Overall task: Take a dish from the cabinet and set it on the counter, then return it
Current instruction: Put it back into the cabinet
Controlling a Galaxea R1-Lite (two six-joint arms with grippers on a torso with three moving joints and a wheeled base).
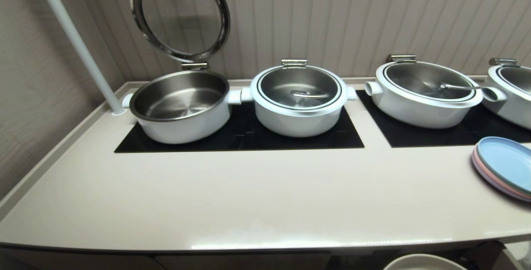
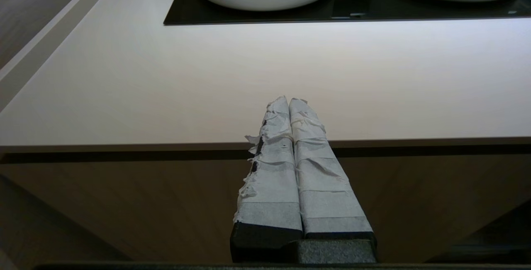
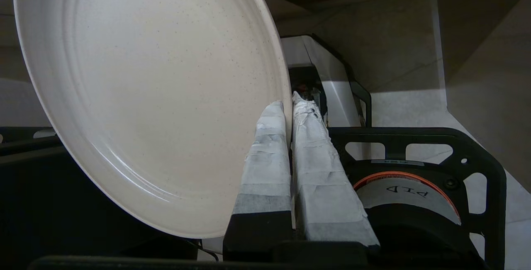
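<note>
Dish (image 3: 149,96), rim pinched between right tool (image 3: 290,104) fingers

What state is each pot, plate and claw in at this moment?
Leftmost pot: lid raised, empty.
Second pot: lid closed.
Third pot: lid closed.
Dish: gripped at its rim, below the counter edge.
Right claw: shut on the dish.
Left claw: shut, empty, in front of the counter.
Pastel plates: stacked on the counter.
</note>
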